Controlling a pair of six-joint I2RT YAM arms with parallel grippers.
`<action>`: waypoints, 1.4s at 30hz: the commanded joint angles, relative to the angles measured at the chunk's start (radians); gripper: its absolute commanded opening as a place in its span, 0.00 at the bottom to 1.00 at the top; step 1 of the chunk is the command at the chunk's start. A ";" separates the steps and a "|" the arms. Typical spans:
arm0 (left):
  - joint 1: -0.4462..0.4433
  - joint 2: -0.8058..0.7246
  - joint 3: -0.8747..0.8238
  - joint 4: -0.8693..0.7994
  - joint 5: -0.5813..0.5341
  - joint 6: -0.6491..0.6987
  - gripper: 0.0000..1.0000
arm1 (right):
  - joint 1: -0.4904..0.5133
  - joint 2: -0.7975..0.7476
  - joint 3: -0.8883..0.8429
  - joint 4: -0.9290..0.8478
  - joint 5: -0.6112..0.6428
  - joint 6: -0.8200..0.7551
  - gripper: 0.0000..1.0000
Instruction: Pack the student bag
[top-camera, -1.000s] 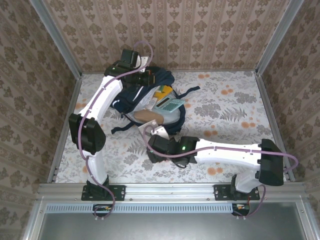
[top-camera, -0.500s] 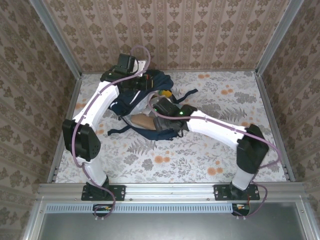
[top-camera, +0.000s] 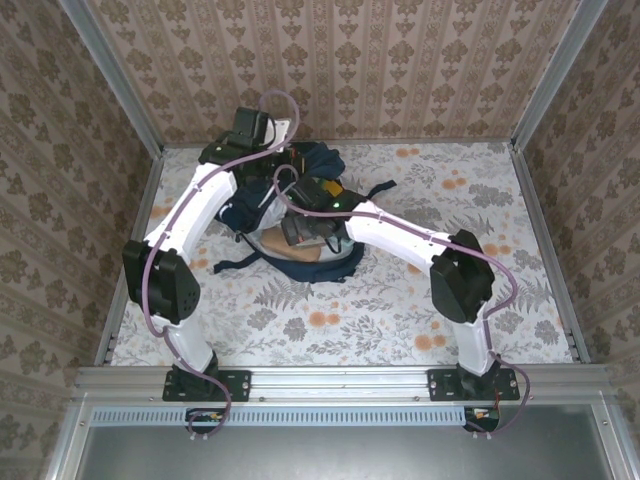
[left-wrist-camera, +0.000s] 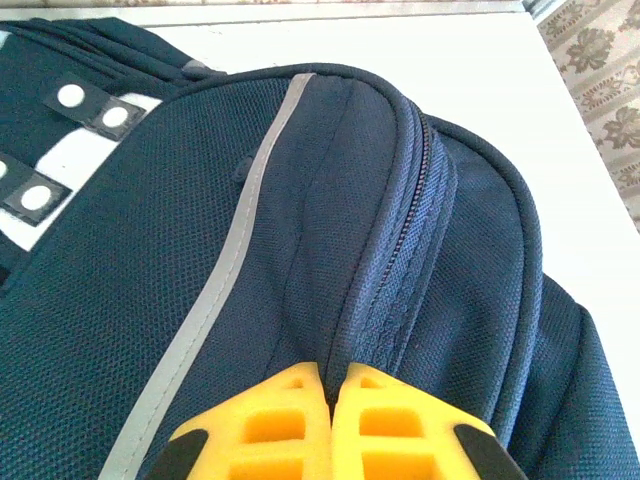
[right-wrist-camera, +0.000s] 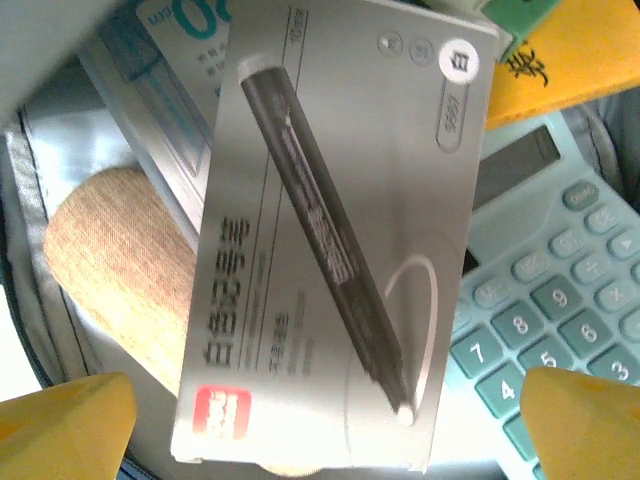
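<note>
Now: bag (top-camera: 322, 162) lies near the tabletop's (top-camera: 450, 200) back edge, left of centre, mouth open upward. Left gripper (left-wrist-camera: 330, 385) is at the bag's top end. Its yellow fingers are pressed together, pinching a fold of navy fabric beside the zip. Right gripper (right-wrist-camera: 330, 400) hangs over the open mouth, fingers spread wide, gripping nothing. Below it, against the grey lining, lies a grey pen box (right-wrist-camera: 330, 230). A teal calculator (right-wrist-camera: 540, 300) lies on one side of the box, a tan pouch (right-wrist-camera: 120, 270) on the other, partly under it.

A grey pen box (right-wrist-camera: 330, 230), a teal calculator (right-wrist-camera: 540, 300) and a tan pouch (right-wrist-camera: 120, 270) are crowding the mouth of the student bag (left-wrist-camera: 150, 250); bare table (top-camera: 480, 200) is stretching rightward.
</note>
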 joint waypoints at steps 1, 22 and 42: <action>-0.014 -0.063 0.010 0.060 0.065 -0.009 0.00 | -0.008 -0.120 -0.108 0.051 0.006 0.034 0.99; -0.027 -0.068 -0.040 0.066 0.092 -0.015 0.00 | -0.310 -0.193 -0.515 0.377 -0.283 0.481 0.52; -0.059 -0.058 -0.037 0.062 0.101 -0.003 0.00 | -0.172 0.040 -0.246 0.338 -0.377 0.478 0.36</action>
